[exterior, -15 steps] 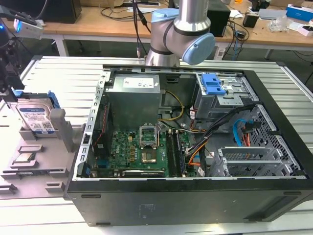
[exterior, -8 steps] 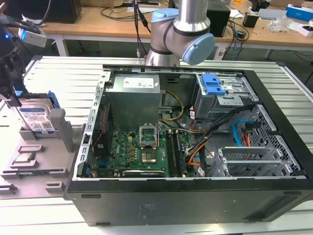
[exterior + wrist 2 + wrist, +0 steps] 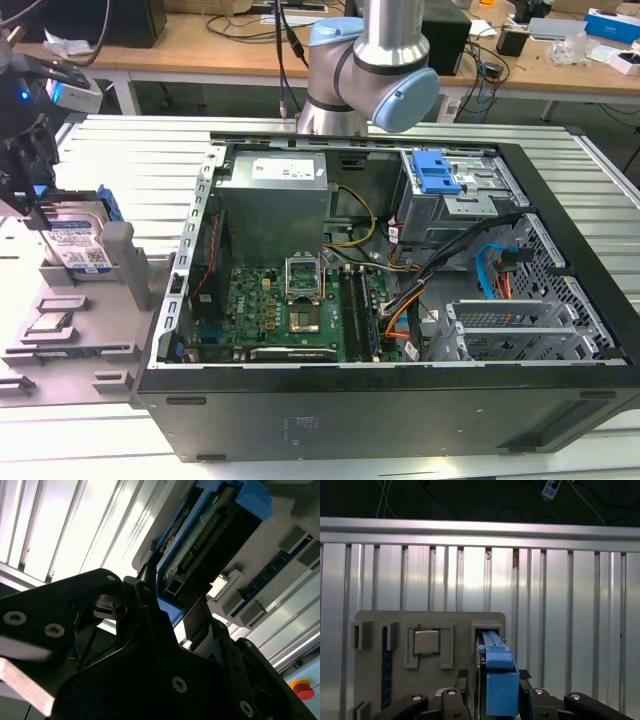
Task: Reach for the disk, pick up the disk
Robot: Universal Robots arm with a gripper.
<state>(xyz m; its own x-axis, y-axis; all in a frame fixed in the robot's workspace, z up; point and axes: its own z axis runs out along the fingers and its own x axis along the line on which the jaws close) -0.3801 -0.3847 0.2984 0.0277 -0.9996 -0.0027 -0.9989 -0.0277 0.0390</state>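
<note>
The disk stands on edge in a slot of a grey holder on the slatted metal desk. The end effector is directly over it and straddles its upper end. In both wrist views the disk's blue frame and connector edge sit inside the end effector. I cannot tell whether it is clamped on the disk or merely closed around it.

Beyond the end effector, the holder carries a square processor chip in a shallow recess just beside the disk's slot.

Well away from the end effector, toward the exterior view's right, an open computer case lies on the desk. It holds a green motherboard, a grey power supply and a blue latch.
</note>
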